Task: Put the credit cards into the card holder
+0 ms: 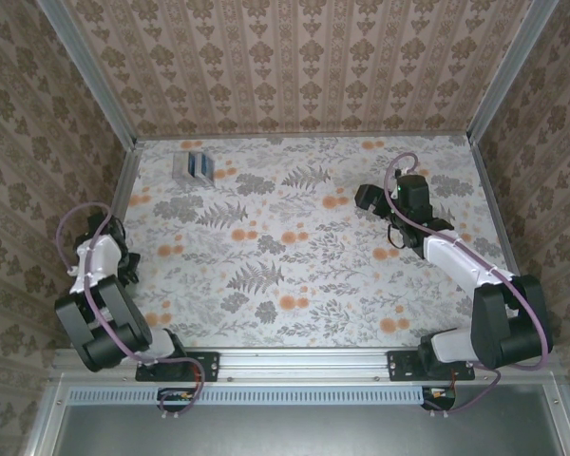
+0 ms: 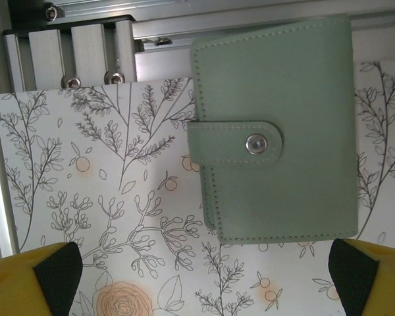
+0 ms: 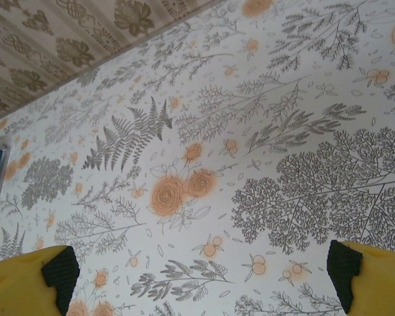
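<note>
Grey-green card holder [image 2: 276,131] lies snapped shut below your left gripper [image 2: 204,276], whose jaws stand wide and empty; centre over the snap tab [image 2: 234,143] and lower squarely before closing.

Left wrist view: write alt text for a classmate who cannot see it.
A closed grey-green wallet, snapped shut, lies flat on a floral table. Yellow fingers sit wide apart at the bottom corners, not touching it.

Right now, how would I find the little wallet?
Look at the flowery table, at its edge by the metal rail. The wallet lies flat there, partly over the rail. It is plain pale green, shut by a strap with a silver snap.
</note>
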`<move>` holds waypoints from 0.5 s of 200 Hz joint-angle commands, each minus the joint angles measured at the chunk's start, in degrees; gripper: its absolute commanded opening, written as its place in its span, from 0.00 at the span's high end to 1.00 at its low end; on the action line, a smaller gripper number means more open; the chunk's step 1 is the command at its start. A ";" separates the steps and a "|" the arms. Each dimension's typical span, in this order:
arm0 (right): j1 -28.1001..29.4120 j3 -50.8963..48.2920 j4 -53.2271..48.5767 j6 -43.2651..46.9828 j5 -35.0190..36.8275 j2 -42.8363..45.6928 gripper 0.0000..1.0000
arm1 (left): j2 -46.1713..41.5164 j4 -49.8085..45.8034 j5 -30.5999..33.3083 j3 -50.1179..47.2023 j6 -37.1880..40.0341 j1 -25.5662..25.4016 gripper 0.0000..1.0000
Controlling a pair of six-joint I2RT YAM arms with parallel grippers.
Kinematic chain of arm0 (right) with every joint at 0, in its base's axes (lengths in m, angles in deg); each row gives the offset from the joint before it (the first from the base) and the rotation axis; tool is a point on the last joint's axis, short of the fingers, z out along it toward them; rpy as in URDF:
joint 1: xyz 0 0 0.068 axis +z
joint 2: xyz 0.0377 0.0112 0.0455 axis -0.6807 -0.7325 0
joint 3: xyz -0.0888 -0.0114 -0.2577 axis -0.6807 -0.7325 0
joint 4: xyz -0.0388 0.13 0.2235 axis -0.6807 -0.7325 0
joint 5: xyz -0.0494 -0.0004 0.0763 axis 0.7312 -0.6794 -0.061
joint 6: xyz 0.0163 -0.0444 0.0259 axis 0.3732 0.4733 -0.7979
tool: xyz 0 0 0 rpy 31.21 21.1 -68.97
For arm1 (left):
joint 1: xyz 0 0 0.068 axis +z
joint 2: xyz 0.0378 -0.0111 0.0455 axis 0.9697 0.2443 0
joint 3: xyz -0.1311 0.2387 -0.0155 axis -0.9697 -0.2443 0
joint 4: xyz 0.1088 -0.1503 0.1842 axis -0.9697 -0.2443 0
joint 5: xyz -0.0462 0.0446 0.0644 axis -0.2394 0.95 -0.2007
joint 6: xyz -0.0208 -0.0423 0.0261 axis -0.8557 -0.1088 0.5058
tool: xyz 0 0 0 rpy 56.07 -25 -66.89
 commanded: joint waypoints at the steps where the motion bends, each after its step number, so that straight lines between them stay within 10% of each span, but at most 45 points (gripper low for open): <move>1: 0.68 2.10 -3.10 1.55 -1.08 0.28 0.00 | 3.40 1.38 0.50 3.40 5.02 -0.55 0.00; 100: 0.84 2.88 -3.00 2.00 -2.50 -0.62 0.00 | 9.96 10.37 -6.90 0.71 1.65 2.90 0.00</move>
